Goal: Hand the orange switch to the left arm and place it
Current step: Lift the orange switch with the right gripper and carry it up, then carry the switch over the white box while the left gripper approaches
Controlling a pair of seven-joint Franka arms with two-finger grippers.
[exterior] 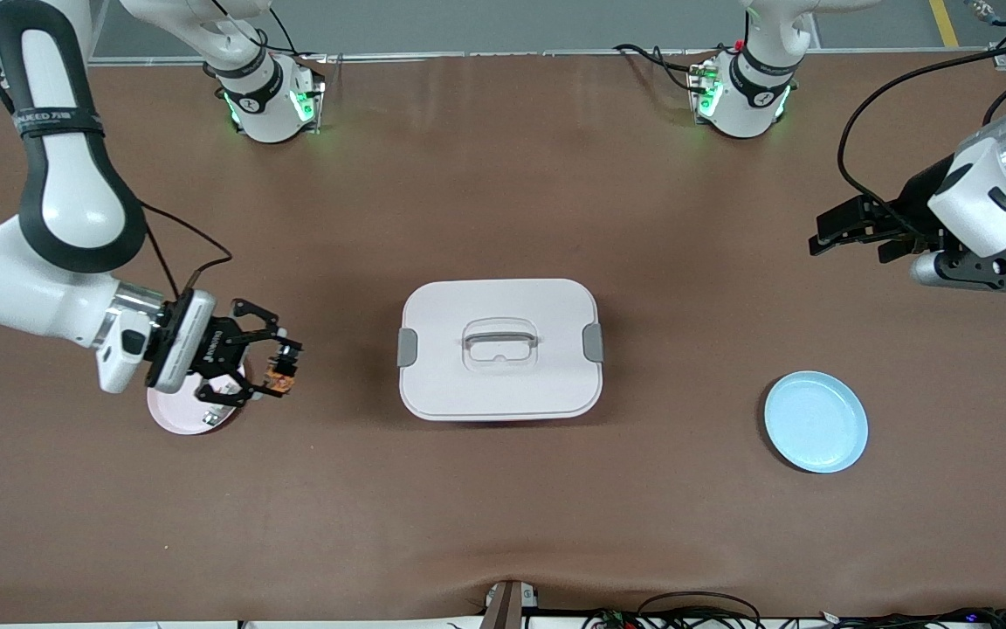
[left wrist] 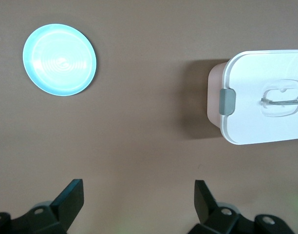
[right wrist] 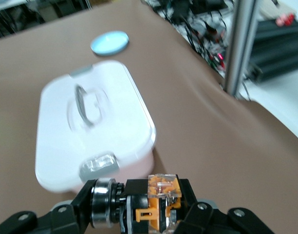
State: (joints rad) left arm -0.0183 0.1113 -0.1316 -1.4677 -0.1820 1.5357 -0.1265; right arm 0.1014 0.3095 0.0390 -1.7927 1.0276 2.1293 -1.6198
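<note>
The orange switch (exterior: 278, 377), a small black part with an orange and clear body, hangs just off the edge of the pink plate (exterior: 180, 418), clamped in my shut right gripper (exterior: 285, 369). The right wrist view shows the switch (right wrist: 156, 200) between the black fingers, its metal ring to one side. The white box (exterior: 499, 348) stands mid-table, between the two arms; it also shows in the left wrist view (left wrist: 263, 97) and the right wrist view (right wrist: 90, 141). My left gripper (exterior: 817, 234) hovers open and empty over bare table at the left arm's end; its fingers (left wrist: 71, 197) stand wide apart.
A blue plate (exterior: 816, 421) lies toward the left arm's end, nearer the front camera than the box, and shows in both wrist views (left wrist: 59, 59) (right wrist: 109, 42). Cables and a metal post (right wrist: 239, 48) stand along the table's front edge.
</note>
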